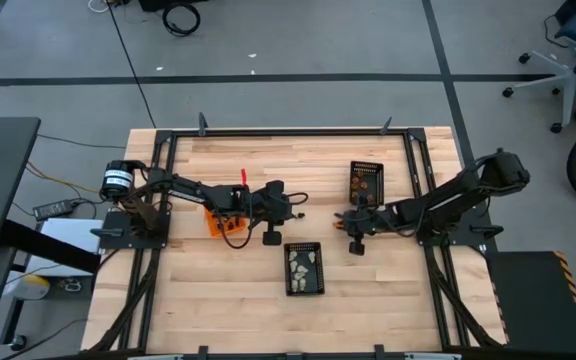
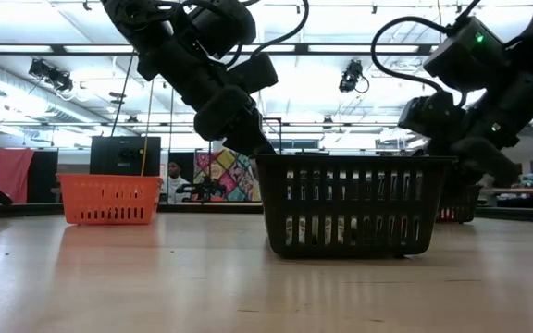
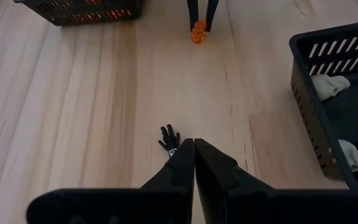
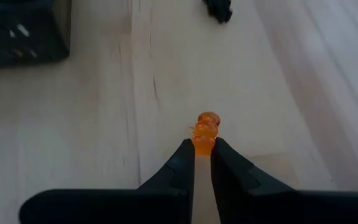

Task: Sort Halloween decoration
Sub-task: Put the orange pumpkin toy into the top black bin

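Sorting appears well advanced. In the high view, the black mesh bin (image 1: 304, 269) at lower centre holds several pale grey-white pieces (image 1: 303, 265), and the second black mesh bin (image 1: 365, 181) at upper right of centre holds orange pieces (image 1: 364, 183). The orange bin (image 1: 218, 222), left of centre, is largely covered by the left arm; its contents cannot be made out.

Two pieces are seen outside the bins. The right hand (image 4: 202, 149) has its fingers closed to a narrow gap on a small orange piece (image 4: 206, 129), a knobbly translucent lump, held at the fingertips. In the high view this hand (image 1: 353, 228) sits just below the orange-filled bin. Judged remaining: carry that piece to its bin.

The left hand (image 3: 194, 144) has its fingers pressed together at the tips. A small black piece (image 3: 169, 138), spiky like a tiny claw or spider, lies at the fingertips in the lower centre of the left wrist view; whether it is gripped or only touched cannot be told. In the high view this hand (image 1: 269, 236) is between the orange bin and the lower mesh bin.

No other loose pieces show on the tabletop (image 1: 268, 170).
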`<action>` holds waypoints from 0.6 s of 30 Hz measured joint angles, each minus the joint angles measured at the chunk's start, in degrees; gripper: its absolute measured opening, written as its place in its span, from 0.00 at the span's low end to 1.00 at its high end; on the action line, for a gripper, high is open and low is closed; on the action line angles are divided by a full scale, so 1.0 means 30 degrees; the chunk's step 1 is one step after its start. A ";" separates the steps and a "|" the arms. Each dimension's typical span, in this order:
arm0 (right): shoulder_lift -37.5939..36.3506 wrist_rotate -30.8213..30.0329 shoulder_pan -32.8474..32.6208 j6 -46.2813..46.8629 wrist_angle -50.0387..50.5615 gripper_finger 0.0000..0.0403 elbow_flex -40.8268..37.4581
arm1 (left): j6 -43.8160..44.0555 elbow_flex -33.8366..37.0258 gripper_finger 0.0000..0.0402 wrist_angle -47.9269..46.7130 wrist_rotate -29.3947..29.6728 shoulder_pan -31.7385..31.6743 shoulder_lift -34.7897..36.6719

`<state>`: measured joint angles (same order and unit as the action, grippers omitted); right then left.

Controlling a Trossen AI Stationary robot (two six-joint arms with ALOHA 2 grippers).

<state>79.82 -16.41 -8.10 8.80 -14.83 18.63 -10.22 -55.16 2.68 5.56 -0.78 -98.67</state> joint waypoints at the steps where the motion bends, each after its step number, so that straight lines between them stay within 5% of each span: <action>1: -0.0140 -0.0042 0.0000 0.0000 0.0014 0.11 0.0000 | 0.0000 0.0000 0.04 -0.0002 0.0003 0.0000 0.0000; 7: -0.1593 -0.0381 0.0000 -0.0136 0.0560 0.11 0.0007 | 0.0000 0.0000 0.04 0.0002 0.0007 0.0000 0.0000; 18: -0.7251 -0.3398 -0.0007 0.1268 0.6491 0.11 0.0007 | 0.0000 0.0000 0.04 0.0005 0.0007 0.0000 0.0000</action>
<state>58.07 -26.60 -8.12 12.60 4.64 18.65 -10.22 -55.16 2.70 5.58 -0.78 -98.67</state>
